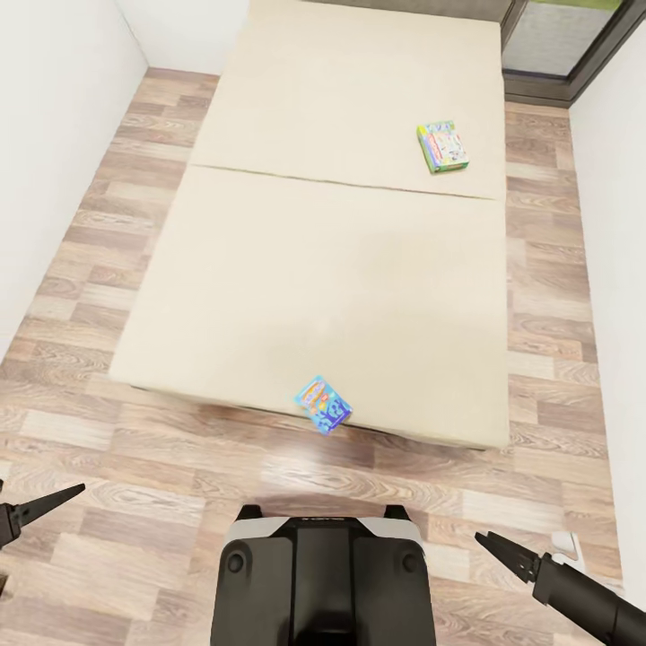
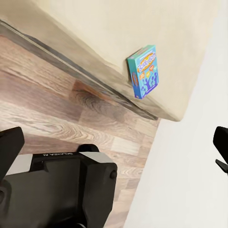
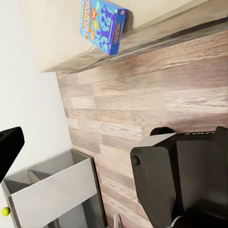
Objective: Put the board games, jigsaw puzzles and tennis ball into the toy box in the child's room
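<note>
The left gripper [image 1: 40, 508] shows at the lower left edge of the head view as a dark pointed tip hanging over the wood-plank floor [image 1: 108, 502], touching nothing; in its own wrist view one dark finger [image 2: 9, 152] stands at one border and the other at the opposite border, with a wide gap and nothing between them, so it is spread and empty. The right gripper [image 1: 502, 552] shows at the lower right of the head view as a similar dark point on a black arm, also over the floor and holding nothing; its wrist view gives a dark finger [image 3: 8, 147] at each side edge, so its jaws stand wide apart. Between the two arms is the robot's dark base [image 1: 323, 583] with its light grey top. Just ahead of it lies the bed [image 1: 296, 287], cream-beige in two panels. A small blue board game [image 1: 323, 405] sits at the near edge of the mattress, partly overhanging it. A second board game [image 1: 442, 146], green and white, lies flat on the far panel toward the right side, well apart from the first. In the right wrist view a grey shelf unit [image 3: 57, 190] stands against the white wall, with a small yellow-green ball [image 3: 4, 211] at its edge.
</note>
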### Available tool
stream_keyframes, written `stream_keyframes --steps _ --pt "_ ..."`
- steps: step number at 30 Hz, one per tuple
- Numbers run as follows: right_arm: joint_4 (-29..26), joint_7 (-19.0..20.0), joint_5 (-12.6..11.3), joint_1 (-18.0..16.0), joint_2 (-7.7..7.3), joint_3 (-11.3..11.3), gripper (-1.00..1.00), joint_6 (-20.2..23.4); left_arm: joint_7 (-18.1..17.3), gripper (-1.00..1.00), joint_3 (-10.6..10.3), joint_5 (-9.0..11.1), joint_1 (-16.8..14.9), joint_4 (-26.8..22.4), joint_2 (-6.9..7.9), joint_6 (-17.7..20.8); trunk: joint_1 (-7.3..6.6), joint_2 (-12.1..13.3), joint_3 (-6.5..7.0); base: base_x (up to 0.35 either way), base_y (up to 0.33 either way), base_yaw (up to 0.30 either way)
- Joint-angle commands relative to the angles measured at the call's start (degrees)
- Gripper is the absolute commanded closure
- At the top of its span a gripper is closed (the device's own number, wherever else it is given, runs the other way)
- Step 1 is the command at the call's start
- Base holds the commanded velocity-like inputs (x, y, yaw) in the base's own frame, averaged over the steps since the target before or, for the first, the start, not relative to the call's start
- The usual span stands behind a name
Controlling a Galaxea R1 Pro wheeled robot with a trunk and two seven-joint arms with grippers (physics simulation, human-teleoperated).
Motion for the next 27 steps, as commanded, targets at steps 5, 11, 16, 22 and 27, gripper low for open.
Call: stream_keyframes --steps 5,11,16,22,27 --pt "0.01 -0.25 -0.22 -0.01 -0.05 -0.07 -1.0 0.17 -0.25 -1.0 0.01 -0.08 -0.02 0.0 0.0 0.61 0.04 -0.08 -0.05 0.073 0.119 0.002" --pt "0.03 -0.46 -0.29 -0.01 -0.14 -0.08 -1.0 0.06 -0.25 -1.0 0.05 -0.08 -0.02 0.0 0.06 0.61 0.04 -0.08 -0.05 0.022 0.236 0.001" --pt "0.03 -0.51 -0.28 -0.01 -0.13 -0.08 -1.0 0.01 -0.25 -1.0 0.05 -0.08 -0.02 0.0 0.07 0.61 0.04 -0.08 0.02 0.044 0.234 -0.01" --pt "0.04 -0.53 -0.34 -0.01 -0.07 -0.07 -1.0 0.02 -0.25 -1.0 0.02 -0.08 -0.02 0.0 0.08 0.44 0.04 -0.08 0.43 0.031 0.068 -0.076" --pt "0.04 -0.55 -0.35 -0.01 -0.03 -0.08 -1.0 0.01 -0.25 -1.0 0.01 -0.08 -0.02 0.0 0.06 -0.39 0.04 -0.08 0.83 -0.001 0.024 -0.095"
